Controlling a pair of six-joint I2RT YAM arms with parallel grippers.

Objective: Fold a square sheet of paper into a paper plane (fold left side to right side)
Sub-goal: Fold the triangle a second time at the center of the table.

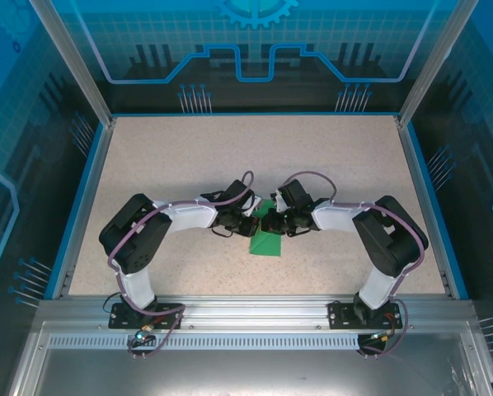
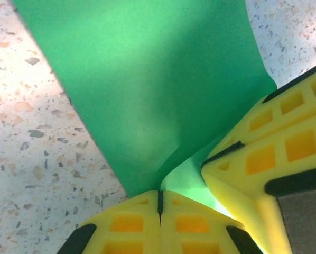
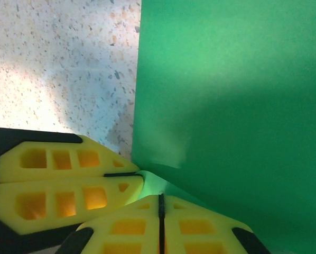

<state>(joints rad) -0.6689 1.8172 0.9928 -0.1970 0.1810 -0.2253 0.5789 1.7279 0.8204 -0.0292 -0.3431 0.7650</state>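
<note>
The green square sheet of paper (image 1: 267,242) lies mid-table, its middle part hidden under both grippers. My left gripper (image 1: 256,224) and right gripper (image 1: 277,223) meet tip to tip over its middle. In the left wrist view my left gripper (image 2: 160,198) is shut, pinching a raised edge of the sheet (image 2: 158,79), with the right gripper's yellow fingers (image 2: 269,153) close at the right. In the right wrist view my right gripper (image 3: 160,203) is shut on the same curled edge of the sheet (image 3: 226,106), and the left gripper's fingers (image 3: 68,180) touch in from the left.
The speckled tabletop (image 1: 164,157) is bounded by a blue rim (image 1: 82,190) and transparent walls. Both arm bases are bolted to the metal rail (image 1: 246,309) at the near edge.
</note>
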